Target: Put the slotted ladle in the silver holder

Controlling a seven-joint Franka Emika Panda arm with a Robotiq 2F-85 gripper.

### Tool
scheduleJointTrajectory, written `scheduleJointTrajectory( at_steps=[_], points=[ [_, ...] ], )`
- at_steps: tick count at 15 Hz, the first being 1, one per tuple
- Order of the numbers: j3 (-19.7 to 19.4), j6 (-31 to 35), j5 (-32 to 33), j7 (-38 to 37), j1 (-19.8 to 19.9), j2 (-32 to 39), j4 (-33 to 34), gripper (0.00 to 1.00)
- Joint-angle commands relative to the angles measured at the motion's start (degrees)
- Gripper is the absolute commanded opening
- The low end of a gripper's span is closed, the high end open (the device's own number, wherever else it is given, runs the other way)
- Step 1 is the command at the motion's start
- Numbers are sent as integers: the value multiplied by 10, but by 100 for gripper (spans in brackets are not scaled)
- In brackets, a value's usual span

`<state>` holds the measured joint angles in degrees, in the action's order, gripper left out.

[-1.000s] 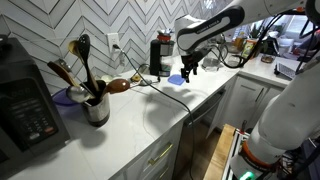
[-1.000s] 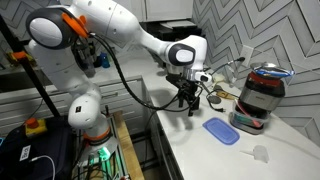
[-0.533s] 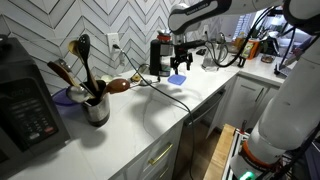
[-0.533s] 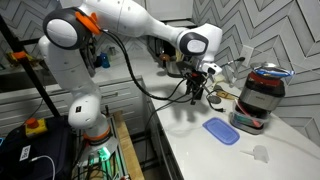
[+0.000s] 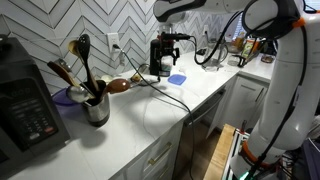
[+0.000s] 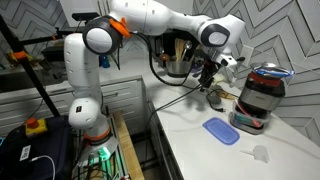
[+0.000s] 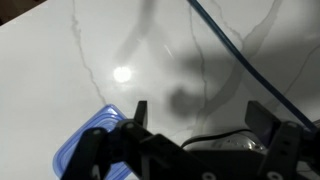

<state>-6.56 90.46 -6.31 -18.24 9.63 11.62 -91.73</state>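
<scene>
The silver holder (image 5: pixel 97 109) stands on the white counter at the left and holds several utensils, wooden ones and a dark slotted one (image 5: pixel 84 47). I cannot tell which utensil is the slotted ladle. A taller black appliance (image 5: pixel 158 56) stands at the back wall and shows in the other exterior view (image 6: pixel 177 56). My gripper (image 5: pixel 171 52) hangs beside the black appliance, above the counter (image 6: pixel 206 76). In the wrist view the gripper (image 7: pixel 200 112) is open and empty, with marble counter, a black cord and a shiny metal object between the fingers.
A blue lid (image 5: pixel 177 78) lies on the counter below the gripper and also shows in two other views (image 6: pixel 220 130) (image 7: pixel 92 140). A blue cable (image 7: pixel 240 50) runs across the counter. A wooden spoon (image 5: pixel 118 85), a black appliance (image 5: pixel 25 100) and a red-black cooker (image 6: pixel 260 95) stand nearby.
The arm has swung from beside the blue lid toward the back wall and the black appliance, and risen a little. The gripper has stayed open and empty.
</scene>
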Motion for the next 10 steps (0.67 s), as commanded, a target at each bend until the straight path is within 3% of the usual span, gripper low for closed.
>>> scheduleJointTrajectory(
  at_steps=[1,4,10],
  points=[
    [-8,-2,-1,2,-7,1,1,100],
    [-8,-2,-1,2,-6,-4,0,100],
    [-5,38,-142,-172,-15,60,37,100]
  ],
)
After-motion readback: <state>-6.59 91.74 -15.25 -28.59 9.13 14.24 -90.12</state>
